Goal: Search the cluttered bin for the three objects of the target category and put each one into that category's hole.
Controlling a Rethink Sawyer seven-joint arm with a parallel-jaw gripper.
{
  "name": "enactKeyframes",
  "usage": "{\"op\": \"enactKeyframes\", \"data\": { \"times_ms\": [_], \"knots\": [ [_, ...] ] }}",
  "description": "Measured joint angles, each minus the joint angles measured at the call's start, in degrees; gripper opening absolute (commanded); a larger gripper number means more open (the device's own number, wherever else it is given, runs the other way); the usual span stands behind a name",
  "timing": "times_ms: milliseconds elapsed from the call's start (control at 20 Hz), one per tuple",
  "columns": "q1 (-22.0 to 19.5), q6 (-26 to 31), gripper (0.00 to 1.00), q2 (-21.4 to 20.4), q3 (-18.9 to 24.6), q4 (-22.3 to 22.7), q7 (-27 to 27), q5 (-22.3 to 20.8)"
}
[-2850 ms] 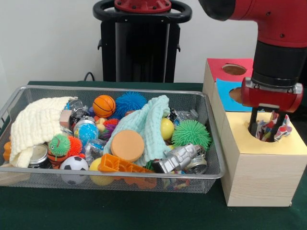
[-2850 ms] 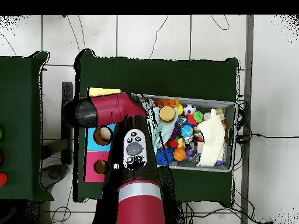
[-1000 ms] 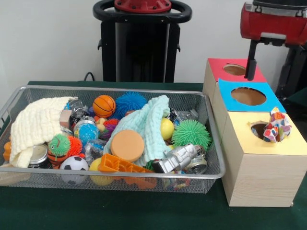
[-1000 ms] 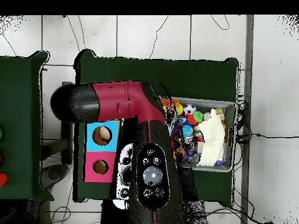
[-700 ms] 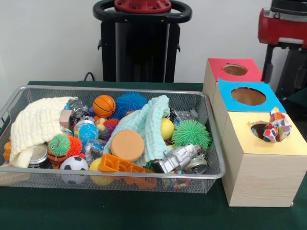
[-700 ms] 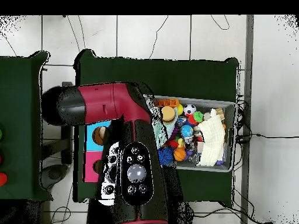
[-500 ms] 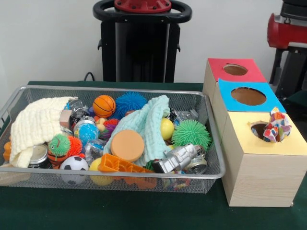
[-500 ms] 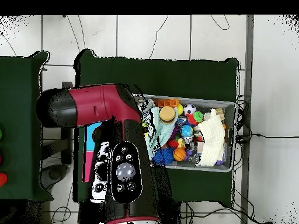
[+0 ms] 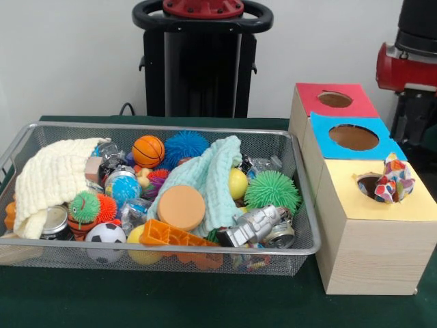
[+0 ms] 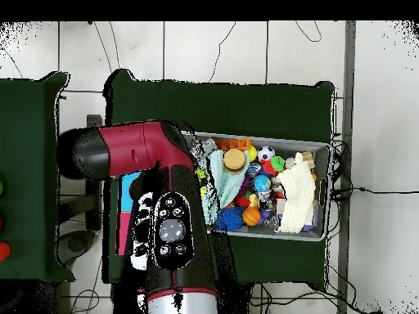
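Patterned cloth point(image 9: 394, 179) half out of the yellow box's hole point(image 9: 369, 184), draped over its rim, not fully in. Target category looks like fabric, my guess. In the wire bin point(image 9: 306, 225) beside the boxes: mint cloth point(image 9: 208, 176) mid-bin, long axis running front to back; cream cloth point(image 9: 52, 179) at the opposite end. Arm point(image 9: 412, 65) parked behind the boxes, away from the bin; mint cloth nearer. Gripper jaws: cannot tell.
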Motion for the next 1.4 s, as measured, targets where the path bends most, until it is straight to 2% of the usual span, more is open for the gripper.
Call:
{"op": "enactKeyframes", "data": {
  "times_ms": [700, 1400],
  "knots": [
    [-0.66, -0.47, 0.0, 1.56, -0.45, -0.22, 0.0, -0.13],
    [3.99, -4.53, 0.0, 4.88, -0.91, -0.55, 0.0, 0.29]
  ]
}}
